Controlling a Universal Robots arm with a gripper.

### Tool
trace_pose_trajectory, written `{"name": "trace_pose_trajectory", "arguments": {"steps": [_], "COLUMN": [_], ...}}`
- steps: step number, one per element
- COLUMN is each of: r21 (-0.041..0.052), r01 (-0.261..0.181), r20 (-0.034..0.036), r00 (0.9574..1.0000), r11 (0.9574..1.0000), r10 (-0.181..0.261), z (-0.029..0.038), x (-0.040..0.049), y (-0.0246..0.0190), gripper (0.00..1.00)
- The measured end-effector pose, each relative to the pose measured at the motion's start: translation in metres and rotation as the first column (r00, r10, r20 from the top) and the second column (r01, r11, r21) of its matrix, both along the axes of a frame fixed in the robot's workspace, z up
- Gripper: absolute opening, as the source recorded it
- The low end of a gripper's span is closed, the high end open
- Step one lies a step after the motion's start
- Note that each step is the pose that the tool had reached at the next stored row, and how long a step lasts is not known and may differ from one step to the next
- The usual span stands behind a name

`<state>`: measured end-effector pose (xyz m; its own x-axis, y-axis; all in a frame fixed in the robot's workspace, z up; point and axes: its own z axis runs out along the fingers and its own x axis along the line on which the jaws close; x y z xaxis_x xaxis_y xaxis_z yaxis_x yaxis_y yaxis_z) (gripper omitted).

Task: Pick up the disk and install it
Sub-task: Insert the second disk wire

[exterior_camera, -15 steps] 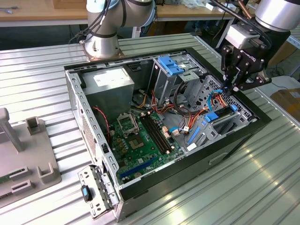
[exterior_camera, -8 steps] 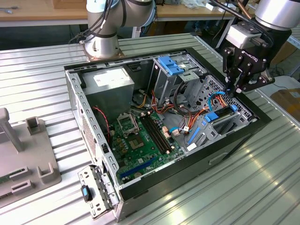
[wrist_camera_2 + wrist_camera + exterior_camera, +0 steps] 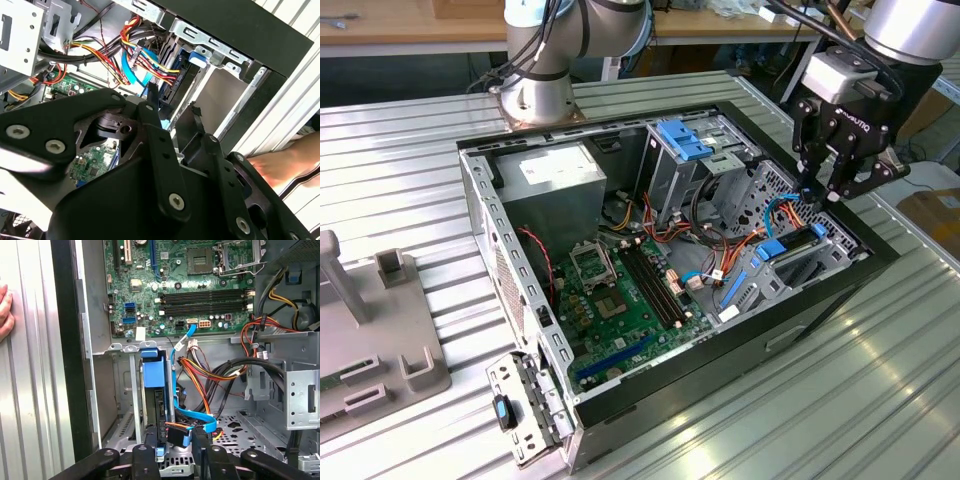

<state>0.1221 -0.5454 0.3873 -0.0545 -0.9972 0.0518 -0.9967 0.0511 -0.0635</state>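
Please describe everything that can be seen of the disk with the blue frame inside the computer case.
The disk is a flat dark drive edged by a bright blue plastic frame. It stands on edge in the metal drive bay at the corner of the computer case, beside the motherboard. A blue tab caps its end. Orange and blue cables plug into or pass close beside it. The gripper hovers just above its end, one finger on each side; whether it touches is unclear. In the exterior view it is the blue piece under the gripper.

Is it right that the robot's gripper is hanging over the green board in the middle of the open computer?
Not quite. In the exterior view the gripper hangs over the drive bay at the case's corner, by the disk in its blue frame, towards the exterior view's right. The green board lies bare in the middle of the open computer.
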Motion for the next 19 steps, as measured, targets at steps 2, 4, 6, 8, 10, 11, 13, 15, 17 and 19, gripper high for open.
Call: {"name": "trace_pose_trajectory", "arguments": {"steps": [2,4,6,8,10,11,13,15,17,19], "r21": [-0.0006,-0.0134,-0.0238,-0.0372,-0.0377,-0.0378,-0.0382,-0.0385,-0.0388,-0.0391], "r01": [0.000,0.001,0.002,0.003,0.003,0.003,0.003,0.003,0.003,0.003], "r20": [0.0000,0.0002,0.0006,0.0006,0.0007,0.0006,0.0006,0.0007,0.0007,0.0006], "r00": [1.0000,1.0000,1.0000,1.0000,1.0000,1.0000,1.0000,1.0000,1.0000,1.0000], "r11": [1.0000,0.9999,0.9997,0.9993,0.9993,0.9993,0.9993,0.9993,0.9992,0.9992], "r10": [0.000,-0.001,-0.002,-0.003,-0.003,-0.003,-0.003,-0.003,-0.003,-0.003], "z": [0.0014,0.0025,0.0024,0.0024,0.0022,0.0022,0.0021,0.0021,0.0021,0.0022], "x": [0.0000,-0.0001,-0.0006,-0.0014,-0.0021,-0.0021,-0.0021,-0.0021,-0.0021,-0.0021], "y": [0.0013,0.0026,0.0026,0.0029,0.0030,0.0030,0.0030,0.0030,0.0030,0.0030], "gripper": [0.41,0.41,0.41,0.41,0.41,0.41,0.41,0.40,0.27,0.21]}}
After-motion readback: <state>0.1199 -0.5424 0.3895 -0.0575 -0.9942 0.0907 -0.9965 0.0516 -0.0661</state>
